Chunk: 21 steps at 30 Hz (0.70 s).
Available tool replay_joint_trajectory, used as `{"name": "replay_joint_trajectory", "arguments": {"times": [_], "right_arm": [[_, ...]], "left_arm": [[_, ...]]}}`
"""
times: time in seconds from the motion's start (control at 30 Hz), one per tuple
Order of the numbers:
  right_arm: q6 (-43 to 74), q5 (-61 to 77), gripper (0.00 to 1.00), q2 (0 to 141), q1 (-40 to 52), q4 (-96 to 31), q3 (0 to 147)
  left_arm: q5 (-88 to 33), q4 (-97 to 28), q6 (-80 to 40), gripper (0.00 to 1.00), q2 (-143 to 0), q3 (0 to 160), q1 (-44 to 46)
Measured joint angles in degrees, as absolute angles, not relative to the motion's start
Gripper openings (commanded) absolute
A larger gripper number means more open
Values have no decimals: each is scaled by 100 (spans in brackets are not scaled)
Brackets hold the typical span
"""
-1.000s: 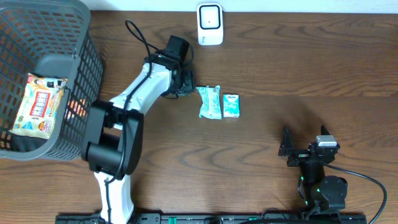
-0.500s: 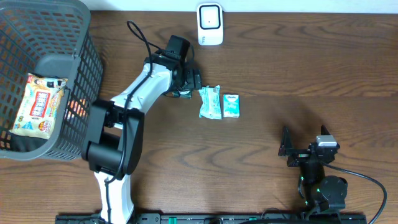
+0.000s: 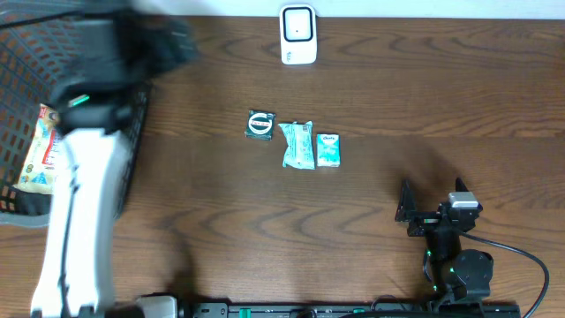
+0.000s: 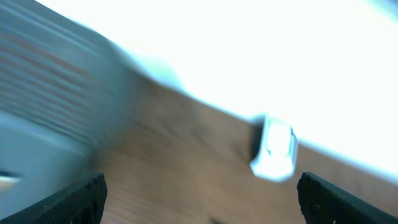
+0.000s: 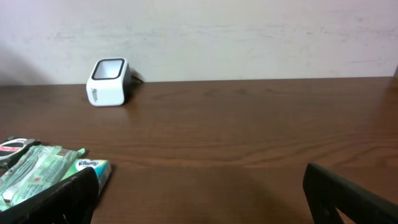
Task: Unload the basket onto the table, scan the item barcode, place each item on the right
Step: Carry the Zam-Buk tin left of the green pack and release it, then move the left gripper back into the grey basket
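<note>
Left wrist view: left gripper (image 4: pixel 200 188) spread wide, one dark finger in each lower corner, nothing between them. Frame heavily smeared. The scanner (image 4: pixel 274 149) shows ahead as a white blur, with the grey streaks of the basket (image 4: pixel 56 93) to its left.

Overhead: left arm blurred, its dark end well left of the scanner (image 3: pixel 298 35), apparently above the basket (image 3: pixel 19 212) wall that faces the scanner; blur too strong to be sure.

Dark packet (image 3: pixel 259 124) with a round label lies flat on the table (image 3: pixel 397 106), on the robot's side of the scanner and slightly to its left, touched by neither arm. A green packet (image 3: pixel 297 144) lies just right of it, about straight out from the scanner. A small tissue pack (image 3: pixel 327 150) sits against the green packet's right edge.

A snack bag (image 3: pixel 40 159) lies inside the basket, far left of the scanner.

Right gripper (image 5: pixel 202 193): fingers parted to the frame's lower corners, holding nothing. It hovers above the table, well right of the scanner and nearer the robot than the packets. From there the scanner (image 5: pixel 109 81) stands upright at far left, with the three packets in the lower left corner.
</note>
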<state>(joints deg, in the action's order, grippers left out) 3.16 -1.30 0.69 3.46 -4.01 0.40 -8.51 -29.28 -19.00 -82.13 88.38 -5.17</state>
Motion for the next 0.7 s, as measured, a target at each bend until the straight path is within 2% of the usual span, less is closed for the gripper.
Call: {"name": "replay_joint_trajectory", "arguments": {"times": [0.23, 0.33, 0.4, 0.7], "right_arm": [[316, -128, 99, 69, 346, -403, 40], [316, -128, 99, 69, 346, -401, 40], [316, -128, 99, 69, 346, -401, 40], [316, -130, 99, 69, 346, -403, 40]], "left_arm": [[-377, -3323, -1428, 96, -7673, 8882, -2482], [-43, -3894, -751, 86, -7789, 8879, -3079], [204, -4204, -276, 84, -7981, 8868, -3428], [268, -4311, 454, 85, -8910, 8586, -3750]]}}
